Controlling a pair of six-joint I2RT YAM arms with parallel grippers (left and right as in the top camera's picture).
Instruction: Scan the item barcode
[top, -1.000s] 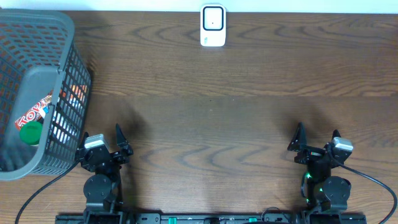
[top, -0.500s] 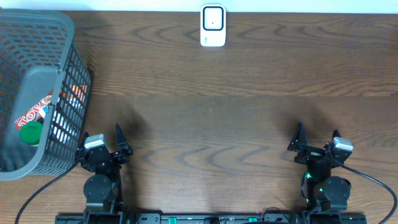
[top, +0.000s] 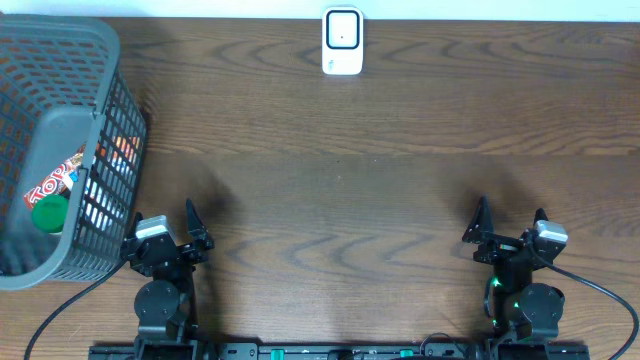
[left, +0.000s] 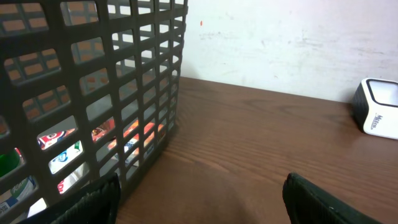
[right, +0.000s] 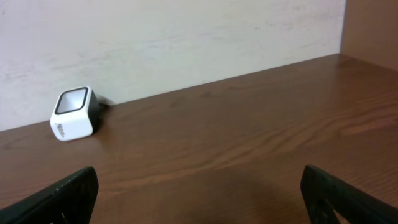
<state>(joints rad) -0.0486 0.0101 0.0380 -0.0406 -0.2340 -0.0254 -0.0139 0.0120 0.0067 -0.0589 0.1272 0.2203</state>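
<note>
A grey mesh basket (top: 118, 120) stands on the left side of the dark wooden table (top: 330, 190), reaching from the far edge almost to the near left arm. Inside it lie the goods: a red packet (top: 52, 182) with white lettering, a green round cap (top: 48, 213) just nearer than the packet, and other printed wrappers that show only in bits through the mesh. In the left wrist view the basket wall (left: 93, 93) fills the left half, with orange, red and blue scraps of packaging behind the grid.

A small white barcode scanner (top: 342, 41) sits at the far edge of the table, about midway across, well apart from the basket and from both arms. It shows at the right edge of the left wrist view (left: 379, 115) and on the left in the right wrist view (right: 73, 114), against a pale wall (right: 186, 37).

The left fingers (top: 190, 215) rest at the near left, just beside the basket's near corner, spread wide with nothing between them (left: 323, 199). The right fingers (top: 482, 215) sit at the near right, spread fully and empty too (right: 68, 193).
</note>
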